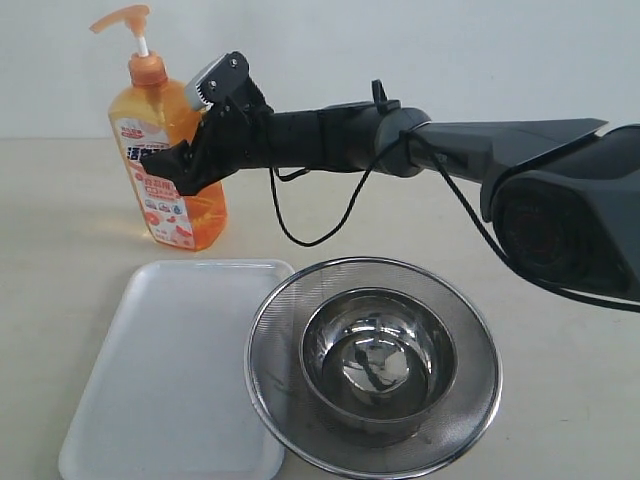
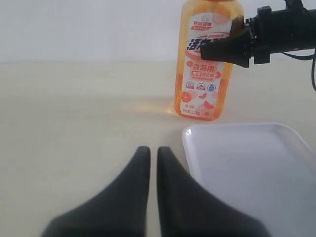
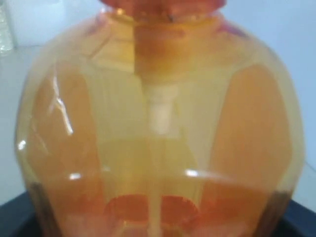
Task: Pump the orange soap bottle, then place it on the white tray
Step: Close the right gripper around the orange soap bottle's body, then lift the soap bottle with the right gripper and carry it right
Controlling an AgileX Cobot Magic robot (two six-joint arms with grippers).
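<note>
At the far left of the worktop (image 1: 560, 410) stands the tall translucent orange soap bottle (image 1: 195, 215) of plastic, upright, its orange pump head (image 1: 125, 20) raised on a white stem. The black right gripper (image 1: 195, 125) reaches across from the right and is clenched on the bottle's upper body, one finger in front and one behind. Near left lies the flat, shallow white tray (image 1: 170, 380), bare and close in front of the bottle. The left gripper (image 2: 153, 150) hovers low over the worktop, just left of the tray, its fingers drawn almost together and holding nothing. Right of the tray, touching its edge, sits a round steel mesh strainer (image 1: 275, 340) with a shiny steel bowl (image 1: 380, 360) inside.

The bottle looks mostly full, so it is probably fairly heavy. Its smooth, rounded wall is likely slippery and gives a little under pressure. Hold it around the body below the shoulder, never by the pump.
</note>
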